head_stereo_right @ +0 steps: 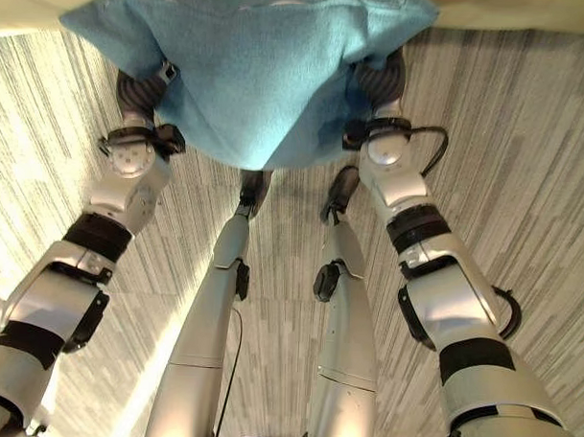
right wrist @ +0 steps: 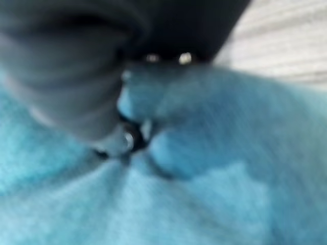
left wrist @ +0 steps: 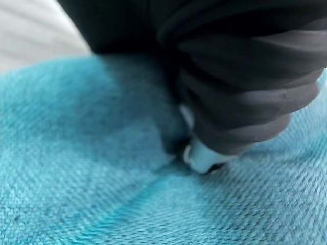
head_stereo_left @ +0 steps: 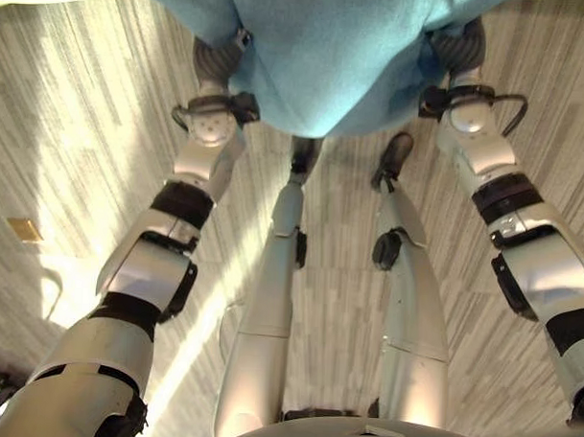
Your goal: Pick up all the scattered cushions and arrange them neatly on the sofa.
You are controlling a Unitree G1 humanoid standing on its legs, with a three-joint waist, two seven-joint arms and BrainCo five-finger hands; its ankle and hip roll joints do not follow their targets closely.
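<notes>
Cushion point(head_stereo_right: 254, 73), blue, hangs above the striped floor point(head_stereo_right: 524, 169); left robot hand point(left wrist: 240, 92) and right robot hand point(right wrist: 66, 76) press into its sides, fingers buried, grip unreadable

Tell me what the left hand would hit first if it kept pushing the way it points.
The light blue cushion: the left hand is already buried in its fabric. What lies beyond is hidden.

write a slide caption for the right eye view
Both arms lift a light blue fabric cushion above the grey striped floor, left hand and right hand at its sides.
</notes>
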